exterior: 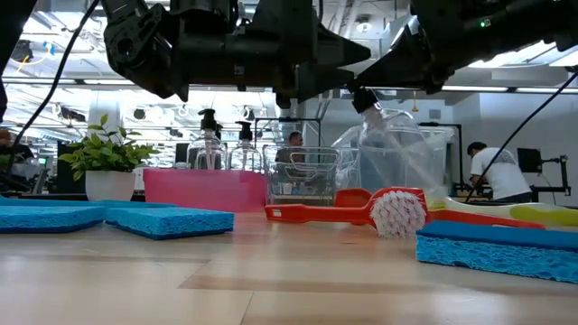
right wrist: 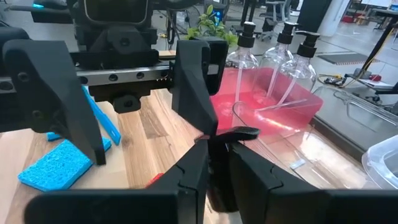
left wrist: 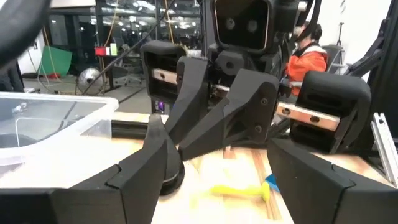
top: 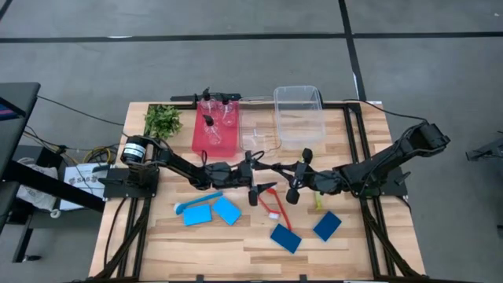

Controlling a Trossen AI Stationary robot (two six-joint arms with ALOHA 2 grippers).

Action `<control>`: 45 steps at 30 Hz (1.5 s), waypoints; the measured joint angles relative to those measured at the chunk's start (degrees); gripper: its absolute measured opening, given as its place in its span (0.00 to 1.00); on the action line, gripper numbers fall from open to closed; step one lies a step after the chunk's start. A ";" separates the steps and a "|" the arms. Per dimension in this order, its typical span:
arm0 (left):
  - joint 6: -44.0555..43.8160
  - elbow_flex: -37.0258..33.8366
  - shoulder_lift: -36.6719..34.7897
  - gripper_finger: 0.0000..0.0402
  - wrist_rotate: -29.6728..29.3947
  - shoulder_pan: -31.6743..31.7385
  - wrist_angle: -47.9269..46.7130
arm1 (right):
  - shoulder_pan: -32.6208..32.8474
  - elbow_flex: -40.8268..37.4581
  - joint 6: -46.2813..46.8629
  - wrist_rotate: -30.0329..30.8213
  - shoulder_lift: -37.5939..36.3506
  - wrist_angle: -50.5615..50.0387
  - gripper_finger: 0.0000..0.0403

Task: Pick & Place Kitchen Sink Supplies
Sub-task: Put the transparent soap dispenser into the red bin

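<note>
- Two tools meet above the counter [top: 157, 251]: the right tool [top: 289, 179] is clenched on a pump bottle [exterior: 390, 149] by its black top, lifting it clear.
- The left tool [top: 262, 177] hangs released, facing it, apparently waiting.
- The pink bin [top: 196, 135], which already holds bottles, is the likely destination.

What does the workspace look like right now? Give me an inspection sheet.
Surface: wooden table, items spread over it.
Job's things: three pump bottles in the pink bin; a fourth bottle is held. Loose: light-blue sponges, dark-blue sponges, red brush, blue brush, yellow-green brush.
Clutter: plant, clear bins.
Grippers: left gripper open, empty, mid-table; right gripper shut on the fourth bottle's black top.
Cables: bundle off the table's left edge.
Surroundings: person beyond the table.
</note>
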 joint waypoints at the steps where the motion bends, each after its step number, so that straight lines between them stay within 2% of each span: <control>1: 0.01 0.00 -0.01 0.70 0.00 0.00 -0.84 | 0.00 -0.01 -0.02 0.07 0.00 -0.08 0.14; 6: -0.02 -0.13 0.06 0.70 -1.59 -0.02 -5.73 | -0.02 -0.02 -0.02 0.12 0.00 0.52 0.14; 10: 0.83 -0.13 0.06 0.70 -4.31 0.26 -6.29 | -0.02 -0.02 -0.04 0.12 -0.04 0.33 0.14; 17: 1.49 -0.11 0.06 0.70 -4.50 0.28 -6.56 | 0.12 0.00 -0.11 0.04 -0.04 -0.35 0.14; 22: 1.48 -0.11 0.06 0.70 -4.50 0.33 -8.60 | 1.11 0.39 -1.62 -3.00 -0.83 -7.98 0.15; 26: 1.52 -0.10 -1.37 0.70 -4.50 0.28 -12.53 | 0.79 5.08 2.28 -6.31 -1.00 -22.15 0.16; 30: 3.05 -0.04 -6.28 0.70 -4.50 0.17 -18.44 | 0.58 11.93 4.60 -9.29 0.40 -34.74 0.20; 33: 3.04 -0.07 -11.82 0.70 -4.48 -0.13 -26.61 | -0.16 16.75 5.25 -13.47 1.67 -41.23 0.26; 36: 2.01 -0.04 -18.28 0.70 -4.46 -0.56 -36.24 | -1.97 21.22 9.72 -16.93 2.95 -46.43 0.33; 42: -9.32 -0.07 -29.57 0.70 -3.77 -0.98 -54.36 | -6.69 28.54 21.72 -24.22 7.32 -55.88 0.48; 45: -12.24 -1.61 -33.27 0.70 -2.95 -1.40 -57.93 | -8.81 31.34 25.05 -27.55 10.31 -58.05 0.54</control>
